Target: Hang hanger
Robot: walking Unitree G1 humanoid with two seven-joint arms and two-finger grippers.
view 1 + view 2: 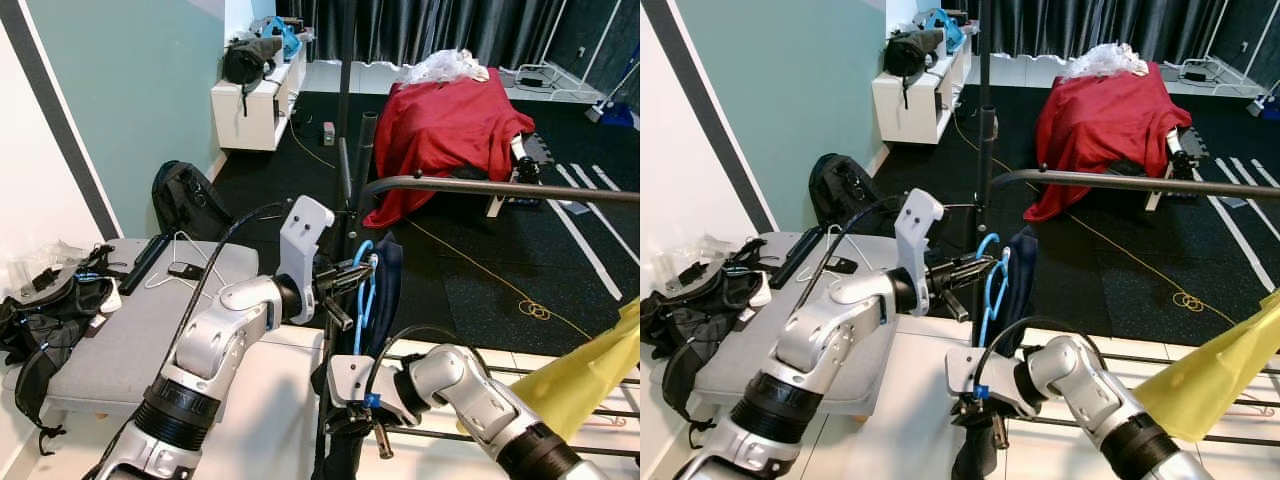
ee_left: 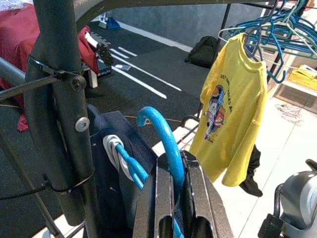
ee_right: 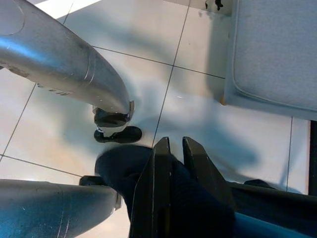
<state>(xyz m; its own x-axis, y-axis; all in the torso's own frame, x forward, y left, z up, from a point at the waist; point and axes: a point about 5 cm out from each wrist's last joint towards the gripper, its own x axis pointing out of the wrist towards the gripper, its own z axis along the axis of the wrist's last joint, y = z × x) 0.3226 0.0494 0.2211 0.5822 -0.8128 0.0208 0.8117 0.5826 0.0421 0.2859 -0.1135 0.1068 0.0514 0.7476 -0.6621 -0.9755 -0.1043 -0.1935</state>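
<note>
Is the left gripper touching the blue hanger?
Touching. In the left wrist view, the left gripper fingers close on the blue hanger hook between them.

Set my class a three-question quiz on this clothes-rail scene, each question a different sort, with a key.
1. True or false: the left gripper holds the blue hanger by its hook.
2. What hangs on the blue hanger? A) yellow T-shirt B) dark navy garment C) red cloth
3. Fill in: the right gripper's fingers pinch the ____ garment.

Key: 1 true; 2 B, the dark navy garment; 3 dark navy.
</note>
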